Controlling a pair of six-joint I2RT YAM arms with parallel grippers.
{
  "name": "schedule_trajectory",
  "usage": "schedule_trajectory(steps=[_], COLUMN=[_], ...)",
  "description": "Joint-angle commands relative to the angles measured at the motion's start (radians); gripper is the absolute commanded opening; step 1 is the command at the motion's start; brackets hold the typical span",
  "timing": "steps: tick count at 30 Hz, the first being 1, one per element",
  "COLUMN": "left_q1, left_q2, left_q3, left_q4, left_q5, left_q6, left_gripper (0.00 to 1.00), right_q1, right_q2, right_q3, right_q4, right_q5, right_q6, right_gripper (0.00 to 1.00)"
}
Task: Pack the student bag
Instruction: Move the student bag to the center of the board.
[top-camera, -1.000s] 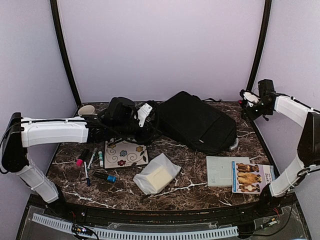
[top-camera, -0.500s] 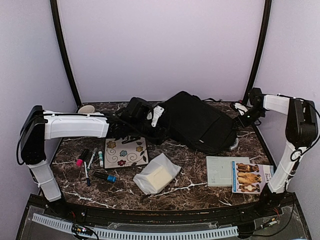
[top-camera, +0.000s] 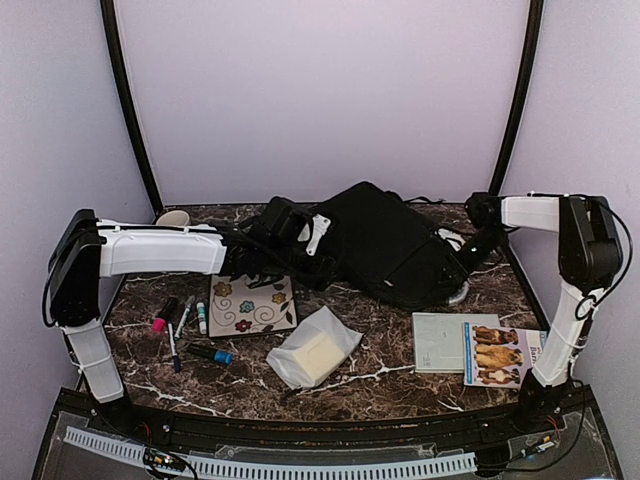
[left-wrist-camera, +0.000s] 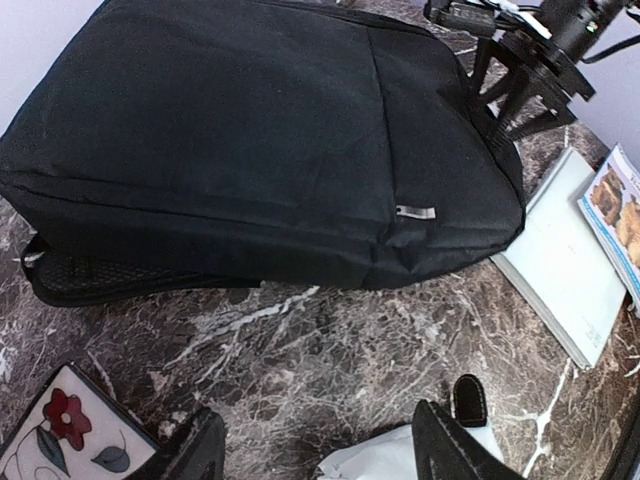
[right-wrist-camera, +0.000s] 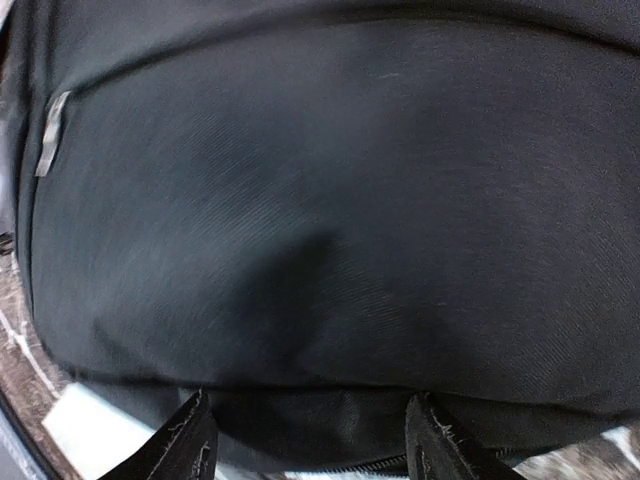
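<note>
The student bag (top-camera: 390, 243) is a large black backpack lying flat at the back middle of the marble table. My left gripper (top-camera: 304, 262) is open and empty at the bag's left end, well above bare marble. In the left wrist view the bag (left-wrist-camera: 250, 140) lies just ahead of the gripper (left-wrist-camera: 315, 450). My right gripper (top-camera: 459, 268) is open at the bag's right end. In the right wrist view the gripper (right-wrist-camera: 310, 440) has one finger on each side of the bag's lower edge (right-wrist-camera: 320, 200), which fills the view. It holds nothing.
A floral notebook (top-camera: 250, 305), markers (top-camera: 180, 318) and a blue-capped marker (top-camera: 210, 354) lie front left. A clear plastic pouch (top-camera: 312, 348) lies in the middle. A green book (top-camera: 440, 340) and an animal picture book (top-camera: 505, 355) lie front right. A cup (top-camera: 172, 218) stands back left.
My left arm has reached right, up to the bag's left end. My right arm has swung in from the back right corner and down to the bag's right end.
</note>
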Motion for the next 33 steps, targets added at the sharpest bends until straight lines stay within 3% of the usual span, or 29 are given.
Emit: schedule_trajectory(steps=[1,6,9,12,16,20,22,23,33], left_q1=[0.007,0.071,0.098,0.112,0.157,0.193,0.196,0.195,0.209], left_q2=[0.031,0.092,0.092,0.056,0.033,0.074,0.082,0.084,0.192], left_q3=[0.039,0.106,0.149,0.137,0.050,0.030,0.026,0.024,0.079], left_q4=[-0.054,-0.131,-0.185,-0.146,-0.003,0.050,0.070,0.078,0.111], left_q5=[-0.116,-0.104,-0.092,-0.110,-0.091,-0.037,-0.029,-0.029,0.013], left_q6=[-0.020,-0.083,-0.122,-0.136,-0.220,-0.338,-0.369,-0.380,-0.447], left_gripper=[0.67,0.67,0.66,0.68,0.75,0.75,0.75,0.75,0.76], right_q1=[0.149,0.259,0.254,0.222,0.138,0.046,0.015,0.004,-0.038], right_q2=[-0.014,0.019,0.024,-0.031,-0.084,-0.045,-0.008,0.006,0.163], right_q3=[-0.018,0.054,0.145,0.178,0.158,0.160,0.178,0.175,0.186], right_q4=[-0.049,-0.103,-0.234,-0.264,-0.104,0.020,0.029,0.046,0.183], right_q5=[-0.130,-0.280,-0.347,-0.312,-0.178,-0.086,-0.095,-0.086,0.009], right_q6=[-0.016,-0.035,-0.080,-0.088,-0.001,0.151,0.169,0.180,0.306], right_gripper=[0.64,0.63,0.61,0.62,0.66,0.73,0.97,0.99,0.94])
